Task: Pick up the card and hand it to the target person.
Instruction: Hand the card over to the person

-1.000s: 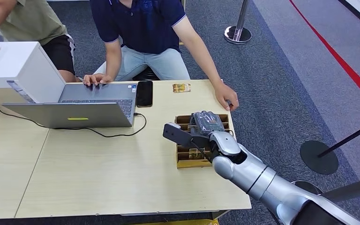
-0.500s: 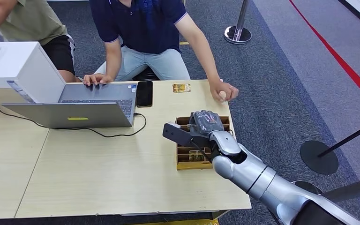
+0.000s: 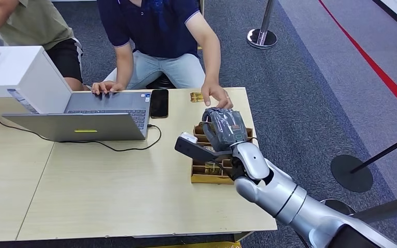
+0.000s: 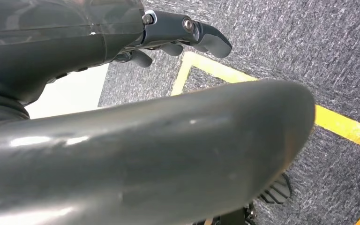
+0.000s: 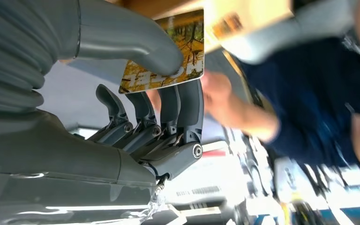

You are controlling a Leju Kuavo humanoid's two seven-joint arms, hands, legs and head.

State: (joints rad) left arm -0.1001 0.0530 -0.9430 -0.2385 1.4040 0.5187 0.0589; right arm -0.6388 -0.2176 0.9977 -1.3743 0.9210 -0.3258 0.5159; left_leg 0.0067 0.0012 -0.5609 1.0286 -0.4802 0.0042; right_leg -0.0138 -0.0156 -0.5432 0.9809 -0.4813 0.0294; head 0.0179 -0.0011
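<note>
We are looking down on one pale wooden counter point(image 3: 108, 191) with one brown divided box point(image 3: 209, 168) standing on it, which we take as our landmark. One right hand point(image 3: 222, 129) is hovering directly over the box, and in the right wrist view this hand point(image 5: 136, 93) is pinching one card point(image 5: 168, 56) between its thumb and its dark fingers point(image 5: 187, 108); the card shows a yellow and orange forest print with pale letters that we cannot read. A second card point(image 3: 196, 96) is lying flat on the counter beyond the box, toward the people. One person's hand point(image 3: 217, 95) is reaching down just beyond the box, touching or nearly touching that lying card and close to the robot's fingers. We are counting two people beyond the box: one in a dark blue shirt point(image 3: 155, 26) and one in an olive shirt point(image 3: 31, 20). To the left of the box are one open laptop point(image 3: 90, 116), one black phone point(image 3: 159, 103) and one white case point(image 3: 15, 77). We are seeing the left hand point(image 4: 168, 33) over grey carpet with its fingers slightly curled and parted, holding nothing.
</note>
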